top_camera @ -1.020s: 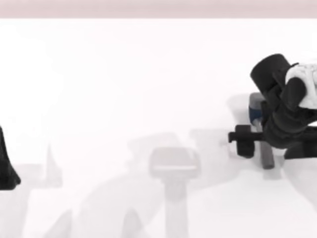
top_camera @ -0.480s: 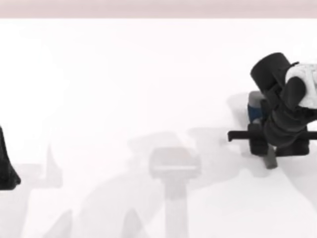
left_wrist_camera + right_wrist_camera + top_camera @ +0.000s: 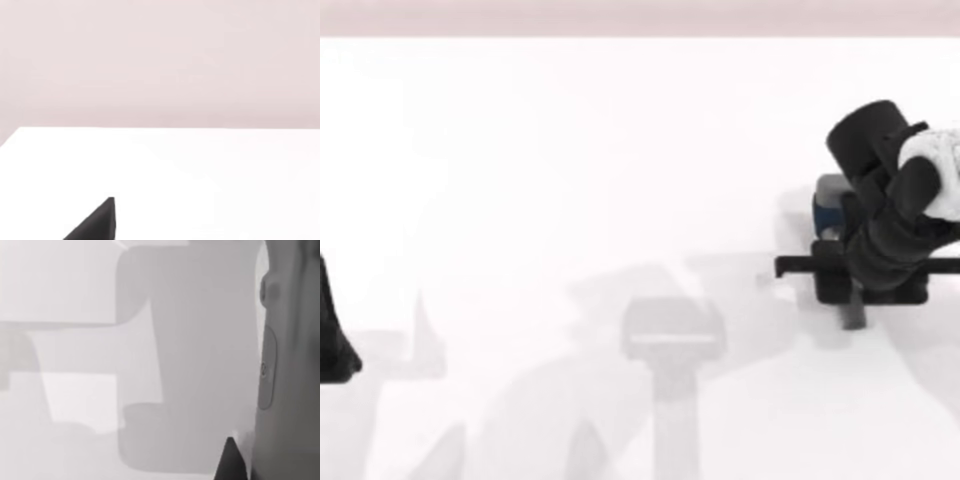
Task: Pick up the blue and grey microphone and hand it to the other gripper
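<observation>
The blue and grey microphone (image 3: 832,212) is at the table's right, its navy head toward the far edge and the grey handle end (image 3: 853,316) sticking out toward the near edge. My right gripper (image 3: 855,285) straddles the handle from above and is shut on it. In the right wrist view the grey handle (image 3: 290,365) fills one side, with one black fingertip (image 3: 230,460) right beside it. The rest of the handle is hidden under the arm. The other gripper, my left one (image 3: 334,335), sits parked at the table's left edge, open, with one finger (image 3: 97,222) showing in its wrist view.
The white tabletop (image 3: 620,150) carries only soft arm shadows across the near middle. Its far edge meets a pale pink wall (image 3: 640,18).
The right gripper's fingers closed in on the handle. Gripper and microphone have since shifted together slightly left and toward the far edge. The left arm has not moved.
</observation>
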You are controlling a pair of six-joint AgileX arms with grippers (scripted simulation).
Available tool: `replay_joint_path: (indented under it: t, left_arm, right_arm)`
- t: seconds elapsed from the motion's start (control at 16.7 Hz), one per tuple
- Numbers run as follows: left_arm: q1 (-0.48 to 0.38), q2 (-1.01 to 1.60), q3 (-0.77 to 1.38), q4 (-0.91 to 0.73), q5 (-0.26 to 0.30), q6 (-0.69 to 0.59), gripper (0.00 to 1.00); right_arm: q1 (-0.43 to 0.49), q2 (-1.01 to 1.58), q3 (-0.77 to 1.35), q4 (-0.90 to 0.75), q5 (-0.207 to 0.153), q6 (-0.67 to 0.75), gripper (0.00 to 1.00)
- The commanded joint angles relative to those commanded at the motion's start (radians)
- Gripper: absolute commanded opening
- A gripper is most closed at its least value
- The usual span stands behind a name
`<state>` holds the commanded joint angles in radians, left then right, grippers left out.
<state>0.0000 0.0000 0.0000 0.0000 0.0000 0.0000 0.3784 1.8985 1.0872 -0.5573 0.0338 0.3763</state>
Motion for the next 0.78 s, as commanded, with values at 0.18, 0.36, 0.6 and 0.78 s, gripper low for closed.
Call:
replay_joint_path:
  t: [0.18,0.36,0.6,0.78]
  left_arm:
    - [0.0,0.0,0.0,0.0,0.0,0.0,1.0]
    - [0.0,0.0,0.0,0.0,0.0,0.0,1.0]
    - [0.0,0.0,0.0,0.0,0.0,0.0,1.0]
    - [0.0,0.0,0.0,0.0,0.0,0.0,1.0]
  right_arm:
    - [0.002,-0.031,-0.03,0.152,-0.052,-0.04,0.0]
    - [0.0,-0.078,-0.084,0.366,-0.123,-0.095,0.0]
    - [-0.003,-0.156,-0.181,0.715,-0.233,-0.18,0.0]
    - [-0.006,-0.229,-0.255,0.984,-0.315,-0.247,0.0]
